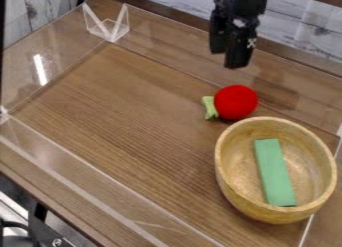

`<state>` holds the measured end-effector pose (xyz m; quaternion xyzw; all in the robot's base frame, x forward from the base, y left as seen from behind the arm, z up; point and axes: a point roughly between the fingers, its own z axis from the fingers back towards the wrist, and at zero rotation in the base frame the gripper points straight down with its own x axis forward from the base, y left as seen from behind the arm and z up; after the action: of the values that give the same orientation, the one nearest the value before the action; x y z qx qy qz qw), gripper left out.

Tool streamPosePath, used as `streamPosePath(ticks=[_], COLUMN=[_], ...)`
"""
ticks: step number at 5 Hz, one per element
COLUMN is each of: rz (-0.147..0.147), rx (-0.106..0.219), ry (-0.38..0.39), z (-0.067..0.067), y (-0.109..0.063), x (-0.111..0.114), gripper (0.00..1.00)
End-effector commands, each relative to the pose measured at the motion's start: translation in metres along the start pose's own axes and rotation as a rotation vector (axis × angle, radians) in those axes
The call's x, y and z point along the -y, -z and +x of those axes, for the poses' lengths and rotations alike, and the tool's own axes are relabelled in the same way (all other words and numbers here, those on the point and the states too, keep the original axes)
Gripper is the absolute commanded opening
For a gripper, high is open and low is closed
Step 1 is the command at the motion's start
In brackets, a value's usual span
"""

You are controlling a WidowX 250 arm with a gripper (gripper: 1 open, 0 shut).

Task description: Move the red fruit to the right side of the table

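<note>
The table [120, 111] is the largest thing here: a brown board with a fine, straight wood grain, fenced by low walls of clear acrylic [54, 66] that catch pale reflections and blur what lies behind them. On its right side sits a round wooden bowl [238, 186], light in colour, smooth-walled and shallow, its far right edge almost meeting the picture border. A flat green bar [275, 171] with squared ends lies inside it, slightly slanted. The black gripper [235, 59] hangs above the tabletop near the back, pointing downward, blocky and matte; its fingers stand apart and hold nothing, and the arm above it is cut off by the top edge. The red fruit [238, 102] rests on the table just behind the bowl's rim, below and in front of the gripper, clear of its tips: a small matte ball with a short pale green stem piece [211, 108] jutting to its left. At the far left corner a folded clear acrylic piece [106, 23] stands upright. The room beyond shows a pale wooden wall.
</note>
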<state>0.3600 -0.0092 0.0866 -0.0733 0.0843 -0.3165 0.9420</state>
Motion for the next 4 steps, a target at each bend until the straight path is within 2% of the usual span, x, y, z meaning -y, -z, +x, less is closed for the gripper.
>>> streamPosePath(ticks=[1, 3, 4], rz=[0.068, 0.070, 0.068], rx=[0.076, 0.076, 0.075], ry=[0.011, -0.019, -0.034], z=[-0.010, 0.005, 0.000], y=[-0.028, -0.019, -0.007], x=[0.006, 0.004, 0.001], gripper=[1.00, 1.00, 1.00])
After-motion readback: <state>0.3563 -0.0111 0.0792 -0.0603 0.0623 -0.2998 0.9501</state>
